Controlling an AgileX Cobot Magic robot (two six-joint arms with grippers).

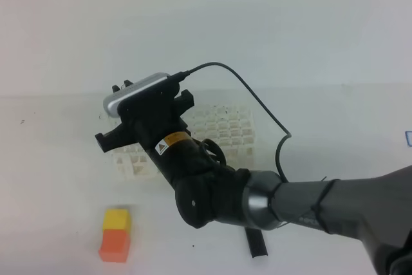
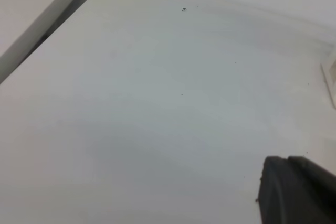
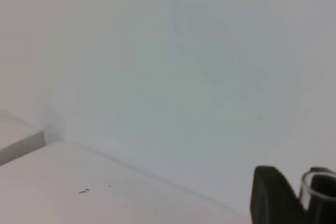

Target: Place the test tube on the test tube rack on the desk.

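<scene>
The white test tube rack [image 1: 225, 130] stands mid-desk, and its corner [image 2: 331, 77] shows at the right edge of the left wrist view. My right arm reaches across from the right, with the right gripper [image 1: 122, 88] raised over the rack's left end and pointing at the back wall. In the right wrist view a black finger [image 3: 270, 198] stands beside the clear round rim of the test tube [image 3: 318, 178], which the right gripper [image 3: 307, 203] holds. The tube is hidden in the high view. Only a dark corner of my left gripper [image 2: 299, 192] shows, above the bare white desk [image 2: 157, 103].
A yellow block just behind an orange one [image 1: 116, 233] stands on the desk in front of the rack, to the left. A short black piece [image 1: 256, 244] shows under the right arm. Something blue [image 1: 408, 137] sits at the far right edge.
</scene>
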